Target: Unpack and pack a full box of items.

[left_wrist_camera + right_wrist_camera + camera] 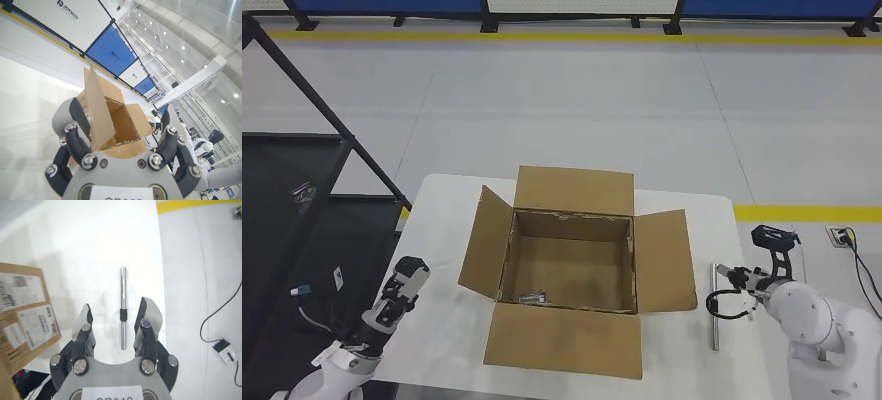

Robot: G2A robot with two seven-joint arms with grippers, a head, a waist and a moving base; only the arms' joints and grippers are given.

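Steel rod (123, 308) lies right of box (564, 340), long axis running between spread fingers of right gripper (115, 305), nearer arm; left gripper (121, 107) spread too, left of box

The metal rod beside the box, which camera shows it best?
Right wrist view: the metal rod lies close, full length, black band clear. Top view shows a thin bar right of the box. Left wrist view faces the box.
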